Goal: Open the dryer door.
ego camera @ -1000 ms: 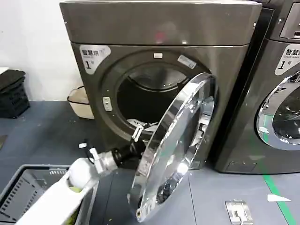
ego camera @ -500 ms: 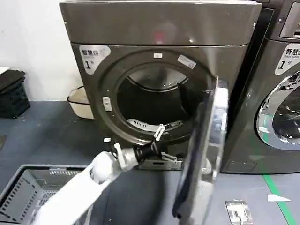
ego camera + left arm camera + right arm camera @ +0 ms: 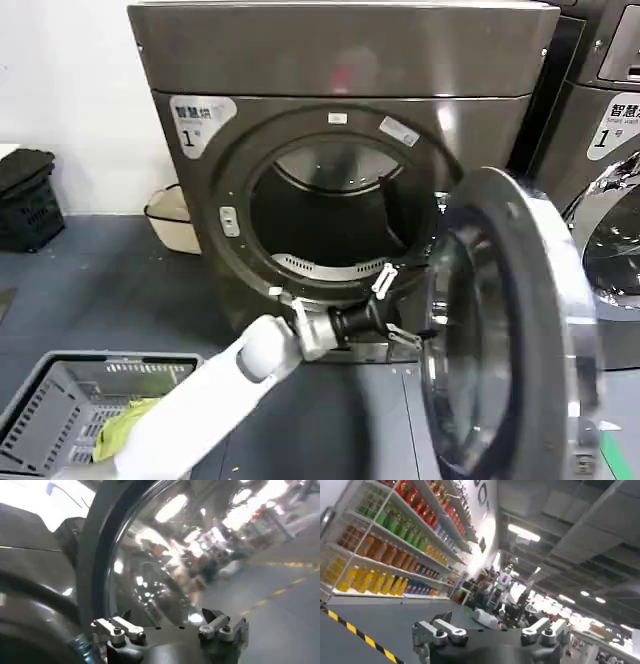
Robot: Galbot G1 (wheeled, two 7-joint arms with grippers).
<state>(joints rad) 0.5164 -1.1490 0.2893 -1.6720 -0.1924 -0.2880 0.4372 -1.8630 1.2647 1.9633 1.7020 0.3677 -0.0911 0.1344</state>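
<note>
The dryer door [image 3: 510, 330] stands swung wide open at the near right of the dryer [image 3: 340, 130], hinged on the right so that its grey plastic back and dark glass face left, with the chrome ring showing along its right edge. The drum opening [image 3: 335, 215] is uncovered; inside it the shiny metal wall shows at the top, and whether anything lies in the drum cannot be told. The left gripper [image 3: 392, 310] reaches in from the near left on its white arm and sits just below the drum's lower rim, close beside the door's inner edge; its fingers [image 3: 384, 279] are spread apart and clamp nothing. In the left wrist view the left gripper [image 3: 170, 630] shows its two fingertips wide apart before the curved glass and rim of the door [image 3: 150, 565]. In the right wrist view the right gripper [image 3: 492, 632] also has its fingers apart, pointing at shelves of bottles [image 3: 395, 545]. At the near left a grey laundry basket [image 3: 60, 400] holds yellow-green cloth [image 3: 125, 425]. A beige tub [image 3: 172, 220] sits on the floor to the left of the dryer, and a second machine [image 3: 600, 150] stands at the right.
</note>
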